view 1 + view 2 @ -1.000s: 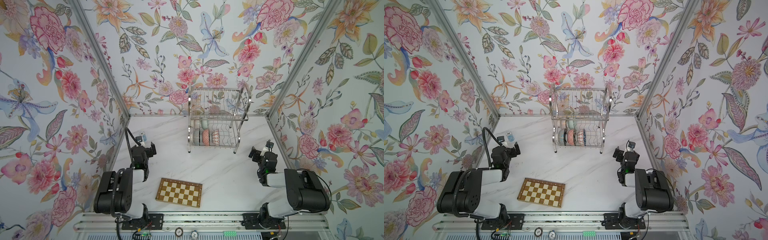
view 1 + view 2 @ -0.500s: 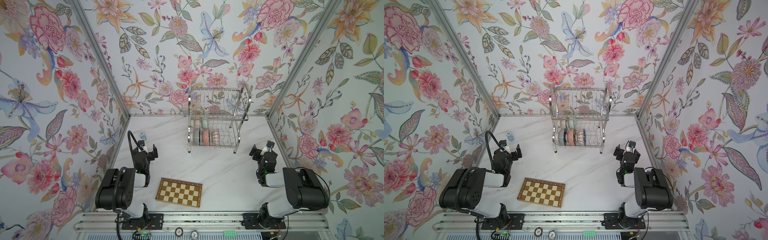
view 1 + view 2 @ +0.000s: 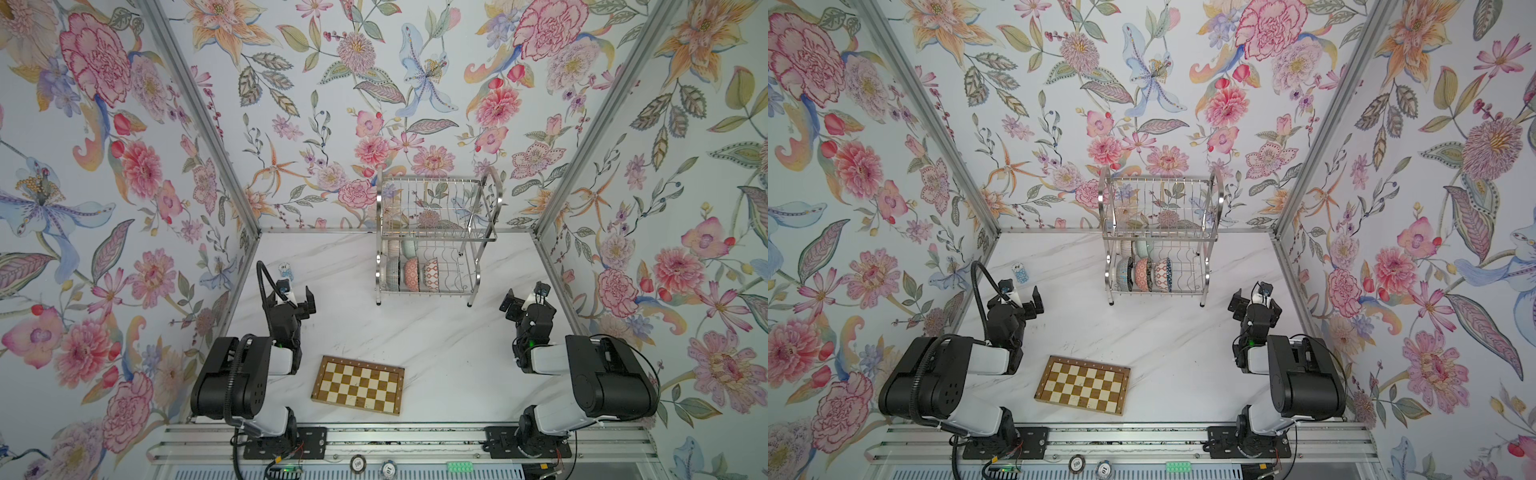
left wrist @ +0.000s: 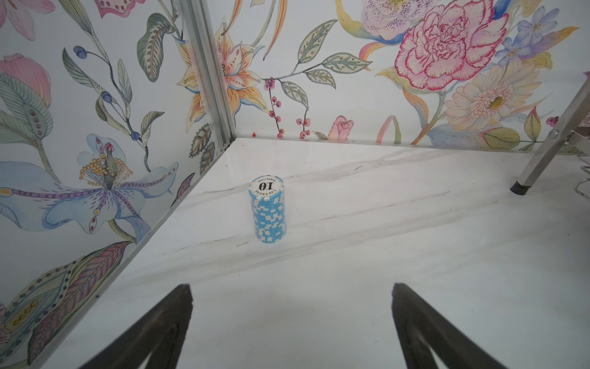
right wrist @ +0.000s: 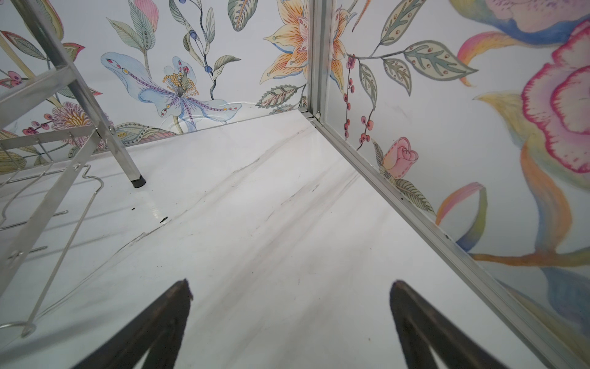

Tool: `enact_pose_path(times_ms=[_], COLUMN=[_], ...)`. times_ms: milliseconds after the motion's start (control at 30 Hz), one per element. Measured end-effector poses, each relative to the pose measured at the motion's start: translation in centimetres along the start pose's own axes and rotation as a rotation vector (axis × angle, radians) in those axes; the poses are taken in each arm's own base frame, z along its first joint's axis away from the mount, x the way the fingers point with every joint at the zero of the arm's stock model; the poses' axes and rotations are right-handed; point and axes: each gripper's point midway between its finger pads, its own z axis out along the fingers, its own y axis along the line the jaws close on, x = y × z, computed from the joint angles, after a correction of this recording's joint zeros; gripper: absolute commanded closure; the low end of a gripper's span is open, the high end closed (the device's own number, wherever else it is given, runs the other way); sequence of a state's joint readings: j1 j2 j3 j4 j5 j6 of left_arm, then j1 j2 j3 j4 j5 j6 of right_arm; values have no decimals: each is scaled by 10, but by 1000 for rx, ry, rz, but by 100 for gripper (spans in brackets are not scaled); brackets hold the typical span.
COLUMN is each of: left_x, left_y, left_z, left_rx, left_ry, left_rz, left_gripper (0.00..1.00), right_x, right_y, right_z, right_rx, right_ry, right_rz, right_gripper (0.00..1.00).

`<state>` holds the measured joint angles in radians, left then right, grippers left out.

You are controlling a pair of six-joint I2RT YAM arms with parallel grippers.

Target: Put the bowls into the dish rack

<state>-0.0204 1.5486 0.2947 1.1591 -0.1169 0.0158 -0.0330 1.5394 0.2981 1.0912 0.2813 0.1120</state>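
Note:
The dish rack [image 3: 482, 239] [image 3: 1212, 239] stands at the back of the table, against the far wall. Several bowls stand on edge in its lower tier: a blue-patterned one [image 3: 392, 275] [image 3: 1124, 274], a red-patterned one [image 3: 411, 274] [image 3: 1143, 274] and another red-patterned one [image 3: 431, 274] [image 3: 1163, 274] in front, with a pale green one [image 3: 408, 248] [image 3: 1140, 248] behind. My left gripper [image 3: 297, 297] [image 3: 1025, 297] [image 4: 292, 287] hangs open and empty at the left. At the right, my right gripper [image 3: 525, 305] [image 3: 1256, 305] [image 5: 290, 284] is open and empty. A rack leg [image 4: 542, 153] [image 5: 105, 127] shows in each wrist view.
A stack of blue poker chips [image 3: 286, 270] [image 3: 1020, 273] [image 4: 268, 207] stands near the left wall, just beyond the left gripper. A checkered wooden board [image 3: 358, 384] [image 3: 1082, 390] lies at the table's front. Flowered walls close in the left, back and right sides.
The left arm has drawn back a little toward the front and shifted slightly right. The right arm has hardly moved. Both grippers stay open.

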Motion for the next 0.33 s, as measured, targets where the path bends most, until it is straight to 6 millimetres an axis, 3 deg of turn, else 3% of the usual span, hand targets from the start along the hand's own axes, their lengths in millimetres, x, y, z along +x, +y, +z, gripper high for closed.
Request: enact_pose_path(times_ms=[333], left_x=[-2], left_y=[1], left_z=[0], left_rx=[-3], left_ry=[-7], left_rz=[-1], left_gripper=[1], right_x=[0], right_y=[-1], right_z=[0], right_rx=[-2], right_ry=[1], right_rz=[2], right_gripper=[1])
